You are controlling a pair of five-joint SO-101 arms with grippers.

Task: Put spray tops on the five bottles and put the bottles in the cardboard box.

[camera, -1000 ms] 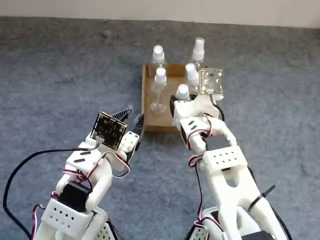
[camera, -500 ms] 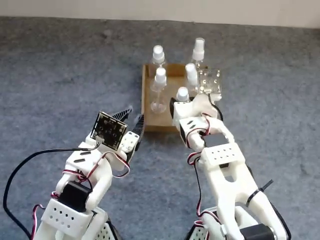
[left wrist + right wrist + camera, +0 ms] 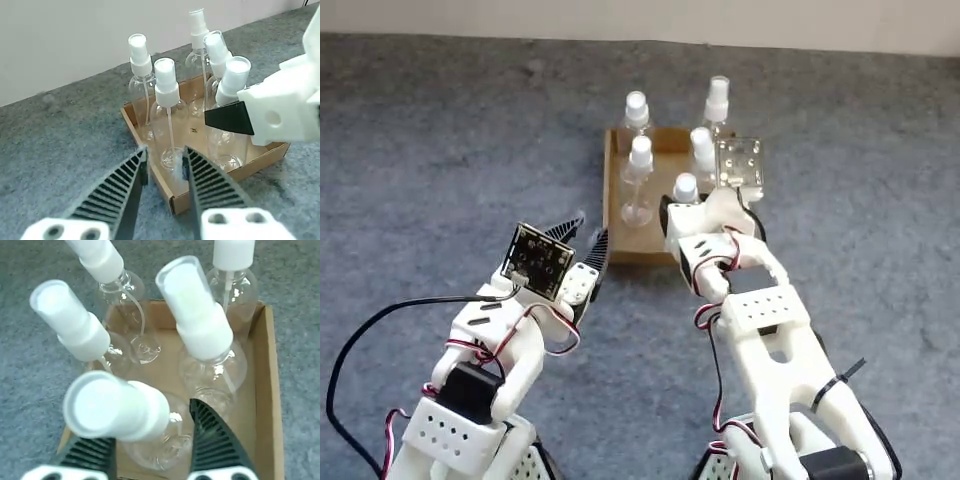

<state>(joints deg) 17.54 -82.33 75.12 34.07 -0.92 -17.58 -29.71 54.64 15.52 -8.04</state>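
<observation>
- Two arms sit side by side at the grey counter [image 3: 450,150], both pointed at the cardboard box [image 3: 635,256].
- Far left: the left end effector [image 3: 164,151] hangs over bare counter, just short of the box's front-left corner and tilted toward it. Jaws are released w/ a gap btwn them and nothing in the gap. It touches neither box nor bottles.
- The box lies flat mid-counter, open side up. Five clear bottles stand upright in it, each w/ a white spray top [image 3: 166,75] on.
- Left side of box: the rear-left bottle [image 3: 637,110] is by the back corner. The front-left bottle [image 3: 640,175] is just ahead of it, a little in from the left wall.
- Right side of box: the rear-right bottle [image 3: 717,100] is at the back wall. The middle bottle [image 3: 703,150] is just in front of it, and the nearest bottle [image 3: 686,188] is toward the front.
- The rear pair's bases are hard to make out from above, but the left wrist view puts them inside the box.
- Right: the right end effector [image 3: 150,430] is down in the box's front-right part, clenched on the nearest bottle. One jaw is on each side of the clear body, below the spray top, both against it. That bottle is upright, w/in the box walls.
- The middle bottle stands just beyond that end effector, close but apart from the jaws.
</observation>
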